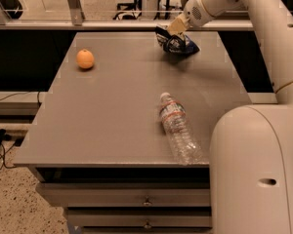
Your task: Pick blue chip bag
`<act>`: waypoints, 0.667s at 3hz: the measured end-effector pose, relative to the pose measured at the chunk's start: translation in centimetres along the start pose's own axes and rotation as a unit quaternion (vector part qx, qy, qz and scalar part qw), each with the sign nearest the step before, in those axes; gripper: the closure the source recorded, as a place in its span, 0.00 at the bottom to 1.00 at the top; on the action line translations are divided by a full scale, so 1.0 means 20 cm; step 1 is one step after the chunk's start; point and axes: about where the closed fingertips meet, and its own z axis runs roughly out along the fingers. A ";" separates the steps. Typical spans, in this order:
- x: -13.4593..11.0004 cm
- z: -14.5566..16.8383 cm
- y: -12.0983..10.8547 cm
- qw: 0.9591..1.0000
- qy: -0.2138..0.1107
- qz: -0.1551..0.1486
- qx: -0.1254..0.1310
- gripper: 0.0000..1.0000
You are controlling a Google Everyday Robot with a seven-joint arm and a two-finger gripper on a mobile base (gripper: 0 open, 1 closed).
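The blue chip bag (pixel 180 45), dark navy with white lettering, hangs crumpled at the far right of the grey table (pixel 112 106), lifted just off the surface with its shadow beneath. My gripper (pixel 172 31) reaches in from the upper right and is shut on the bag's top left edge. The beige fingers (pixel 177 25) pinch the bag from above.
An orange (pixel 85 59) sits at the far left of the table. A clear water bottle (pixel 178 129) lies on its side near the front right edge. My white arm body (pixel 254 169) fills the lower right. Drawers (pixel 146 199) sit under the table front.
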 end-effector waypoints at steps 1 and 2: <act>-0.17 -0.10 0.17 0.996 -0.056 -0.052 -0.052 1.00; -0.30 -0.22 0.34 0.983 -0.116 -0.092 -0.107 1.00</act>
